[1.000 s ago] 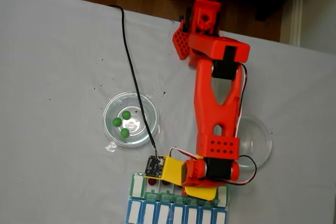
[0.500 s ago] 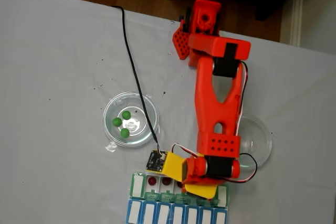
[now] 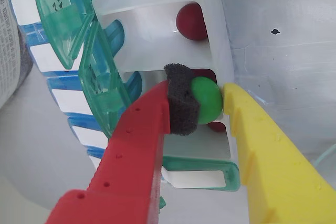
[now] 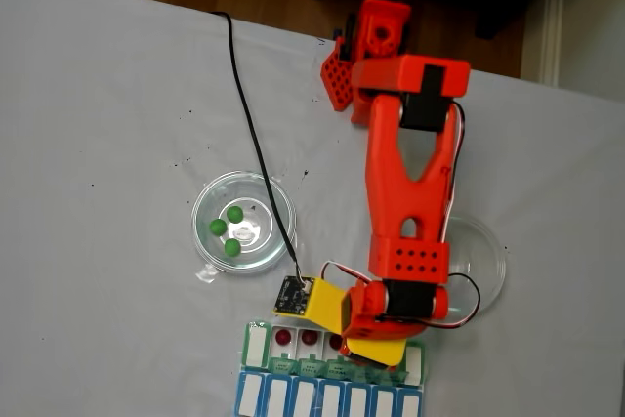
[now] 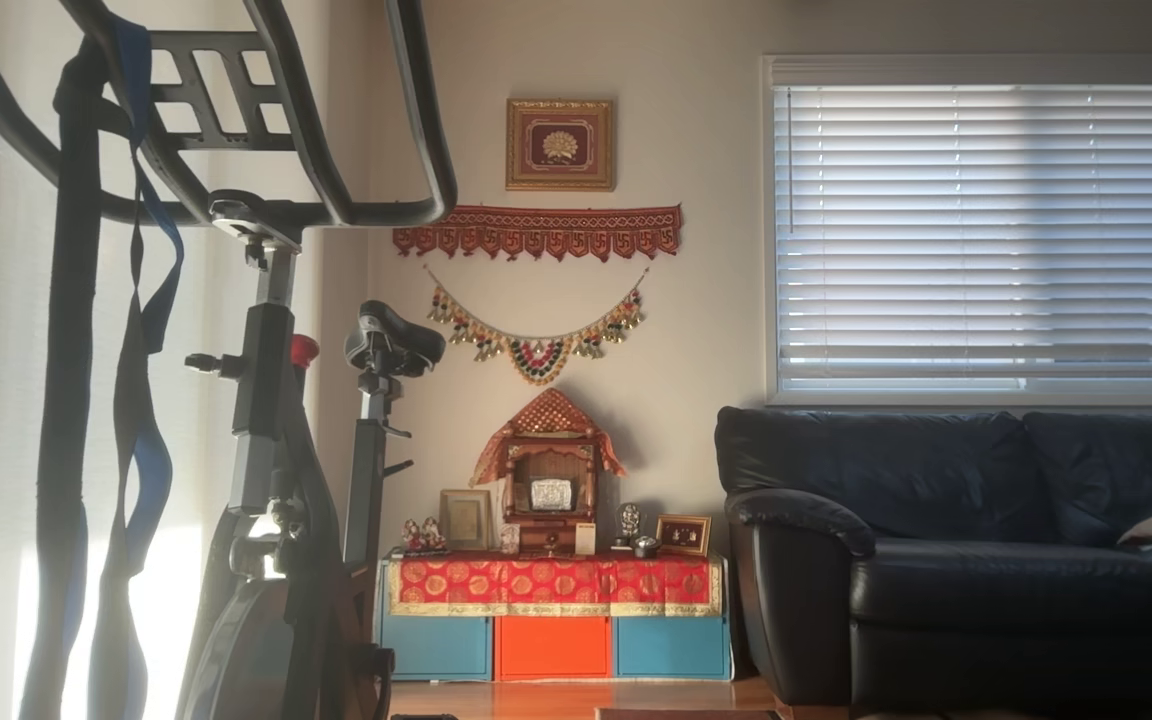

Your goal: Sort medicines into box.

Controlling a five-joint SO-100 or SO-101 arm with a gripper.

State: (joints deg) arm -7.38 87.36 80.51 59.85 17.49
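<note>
My claw [image 3: 210,103] was clenched on a green ball [image 3: 206,99], pinched between the foam-padded red finger and the yellow one, directly over an open compartment of the box [image 3: 157,40] holding a dark red ball [image 3: 191,21].

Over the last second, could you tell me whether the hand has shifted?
Yes, the hand has slid slightly back toward the arm's base, uncovering the green-lidded box's dark red balls.

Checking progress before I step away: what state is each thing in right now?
Claw: shut on a green ball, held over a compartment.
Pill box: green lids flipped open; red balls inside compartments.
Left dish: holds three green balls.
Right dish: partly hidden by the arm; contents unclear.
</note>
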